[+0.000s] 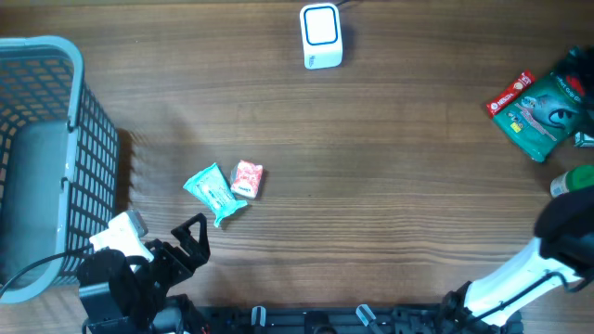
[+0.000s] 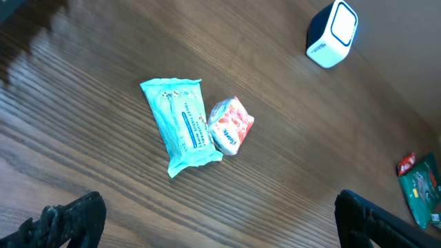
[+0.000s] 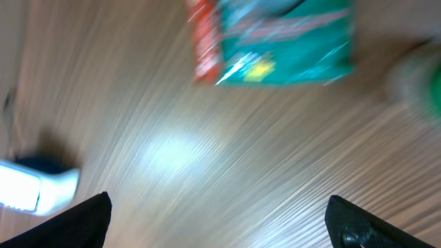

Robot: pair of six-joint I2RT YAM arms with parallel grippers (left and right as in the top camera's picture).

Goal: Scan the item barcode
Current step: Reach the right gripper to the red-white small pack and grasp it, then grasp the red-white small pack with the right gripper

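Brown wood grain runs across the whole table (image 1: 390, 204), which carries everything else. At its left edge stands a pale blue mesh basket (image 1: 93, 176), the biggest thing on it.

Next in size are the two arms along the near edge. The left arm (image 1: 121, 264) sits just beside the basket. Its left claw (image 1: 190, 234) is spread wide, the dark fingers standing at the two lower corners of the left wrist view with only bare wood between them. The right arm (image 1: 520, 274) reaches up toward the right edge. Its right claw (image 3: 219, 220) is also spread wide over bare wood and holds nothing; that view is blurred.

A green packet (image 1: 548, 107) lies flat at the far right, well apart from the scanner. A teal packet (image 1: 213, 192) lies flat near the left claw, just ahead of it and untouched. The white scanner (image 1: 321, 35), with its dark-rimmed window, stands at the far middle edge of the table, well apart from every packet.

A small red-and-white pack (image 1: 247, 178) lies touching the right side of the teal packet. A narrow red pack (image 1: 510, 93) lies against the green packet's left edge. A green round thing (image 1: 574, 179) shows at the right edge, partly hidden by the right arm.
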